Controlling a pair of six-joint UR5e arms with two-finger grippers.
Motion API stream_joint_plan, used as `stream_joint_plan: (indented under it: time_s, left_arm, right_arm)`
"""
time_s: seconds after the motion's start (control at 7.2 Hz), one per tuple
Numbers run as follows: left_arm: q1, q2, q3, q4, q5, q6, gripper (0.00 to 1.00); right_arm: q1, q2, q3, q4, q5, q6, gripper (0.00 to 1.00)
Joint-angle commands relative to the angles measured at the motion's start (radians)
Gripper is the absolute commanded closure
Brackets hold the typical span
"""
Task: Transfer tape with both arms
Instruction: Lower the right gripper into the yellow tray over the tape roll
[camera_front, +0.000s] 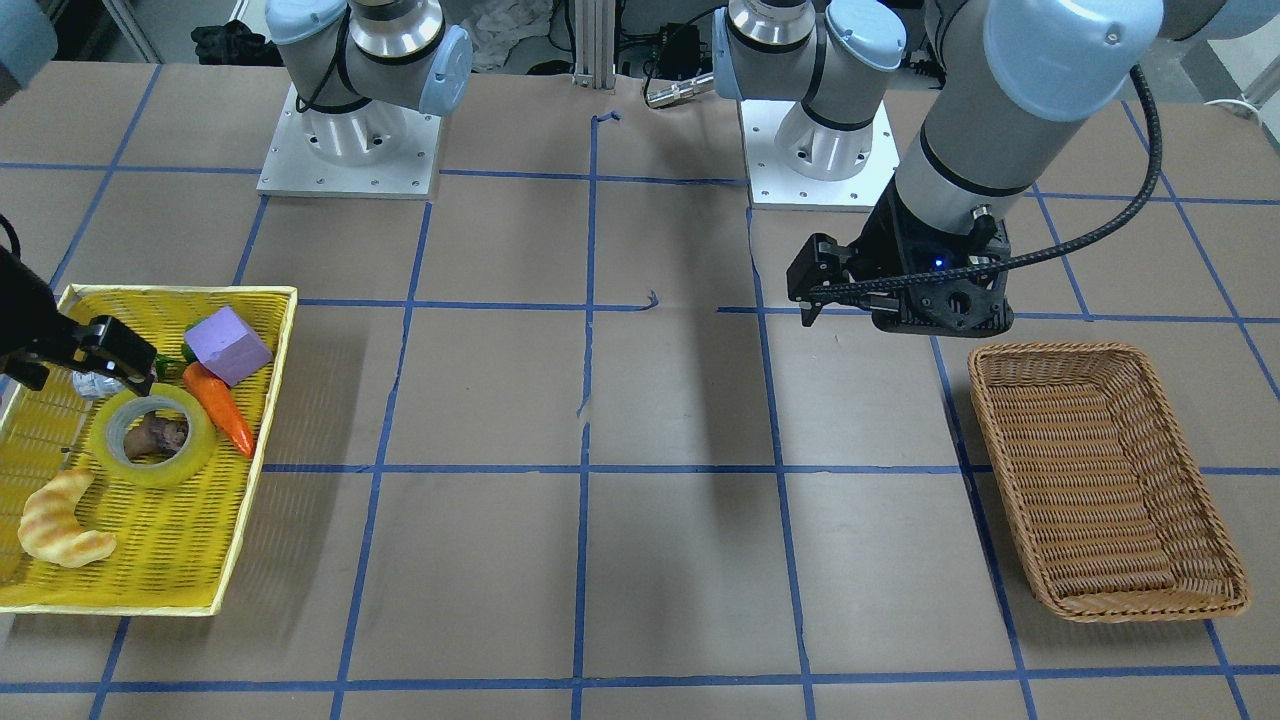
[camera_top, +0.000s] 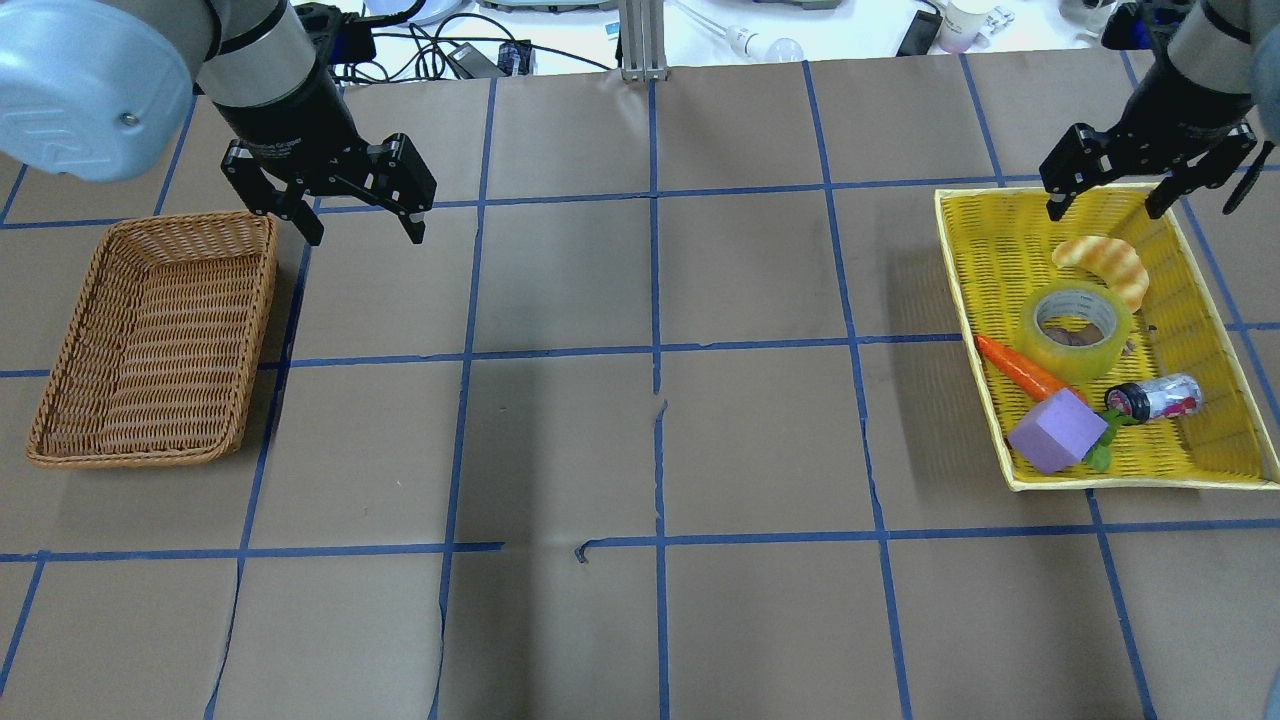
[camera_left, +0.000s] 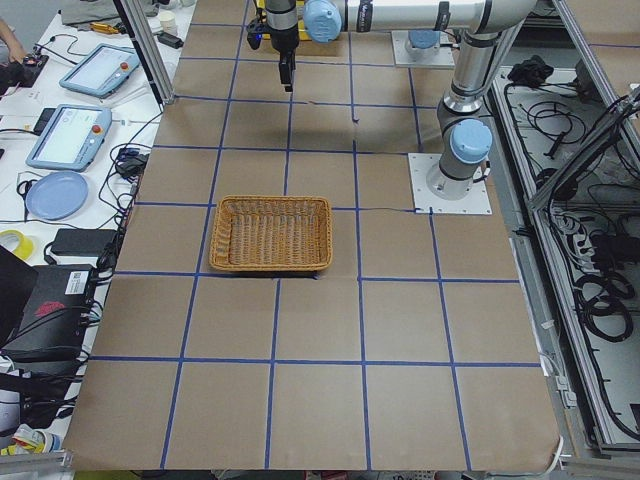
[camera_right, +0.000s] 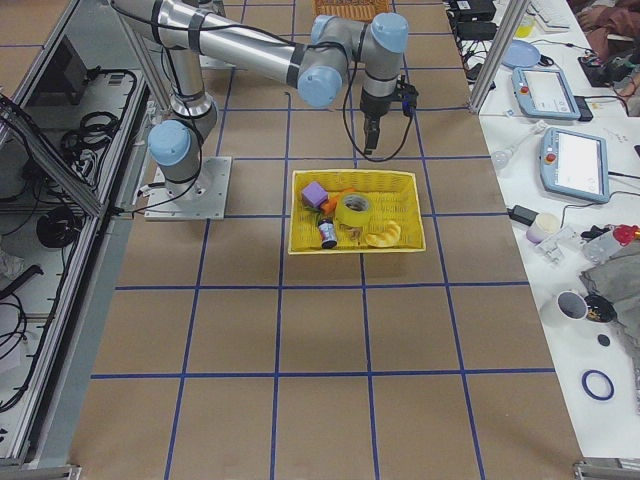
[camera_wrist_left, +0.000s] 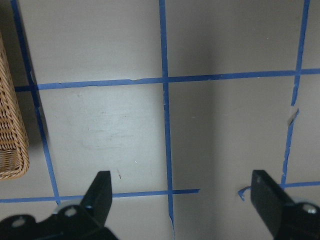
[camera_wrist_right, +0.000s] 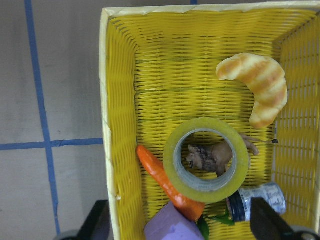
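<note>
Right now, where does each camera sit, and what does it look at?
Overhead: from behind, looking down; left gripper, right gripper.
Front: across the table, facing back; left gripper.
Left side: table end; brown basket, left arm.
Right side: other end; yellow basket, right arm.
Left wrist: down on table; own fingers.
Right wrist: down on tape.
Shared: front and overhead both show tape.

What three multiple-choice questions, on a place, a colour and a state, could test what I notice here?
1. Where is the tape? A) wicker basket B) yellow basket C) left hand
2. What colour is the block beside the carrot? A) red B) black C) purple
3. The left hand is: A) open, empty B) shut on tape C) shut on carrot
Answers: 1 B, it lies in the yellow basket and the wicker basket is empty; 2 C, the block is purple; 3 A, it is spread wide, holding nothing.
</note>
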Motion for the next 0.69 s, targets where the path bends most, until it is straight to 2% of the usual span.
stream_joint_plan:
  time_s: [0.0, 0.14, 0.42, 0.56]
  left_arm:
    - [0.0, -0.003, 0.0, 0.0, 0.0, 0.001, 0.0]
    - [0.0, -0.007, 0.0, 0.0, -0.003, 0.001, 0.0]
    - [0.0, -0.01, -0.002, 0.0, -0.003, 0.001, 0.0]
    - [0.0, -0.01, -0.021, 0.002, -0.005, -0.003, 0.0]
  right_arm:
    - [-0.027, 0.095, 0.033, -0.149, -0.039, -0.109, 0.0]
    - [-0.056, 0.141, 0.078, -0.209, -0.064, -0.123, 0.0]
    - [-0.081, 0.154, 0.161, -0.297, -0.073, -0.181, 0.0]
    - [-0.098, 0.158, 0.197, -0.288, -0.068, -0.197, 0.0]
